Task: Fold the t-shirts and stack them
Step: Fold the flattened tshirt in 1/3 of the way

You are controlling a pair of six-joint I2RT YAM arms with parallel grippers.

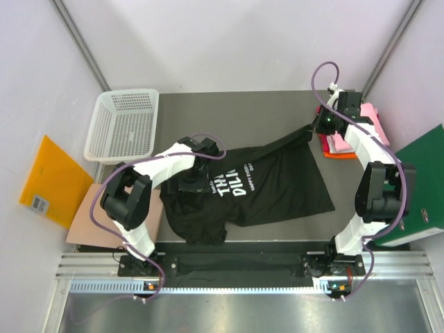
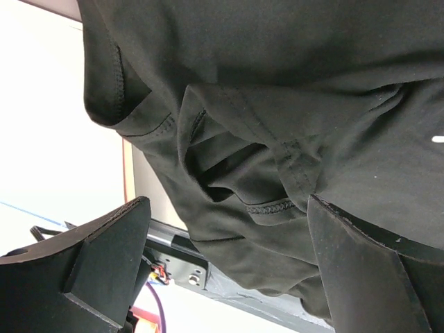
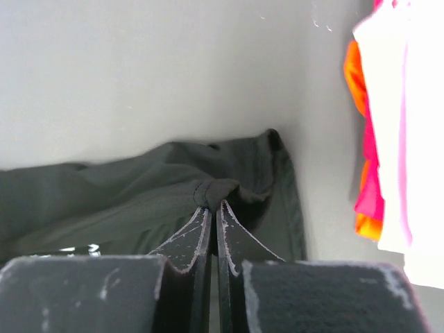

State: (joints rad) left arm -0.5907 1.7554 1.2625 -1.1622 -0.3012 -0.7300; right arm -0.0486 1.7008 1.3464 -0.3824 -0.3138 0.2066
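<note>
The black t-shirt with white lettering lies crumpled and partly spread in the middle of the table. My right gripper is shut on a fold of its far right corner, held well above the table top. My left gripper is open above the shirt's left side; its fingers stand wide apart with bunched black cloth and a hem seam between and beyond them. A stack of folded pink, white, orange and red tees lies just right of the right gripper and shows in the right wrist view.
A white mesh basket stands at the far left. A green folder lies at the right edge. An orange envelope and a brown board lie left of the table. The metal rail runs along the near edge.
</note>
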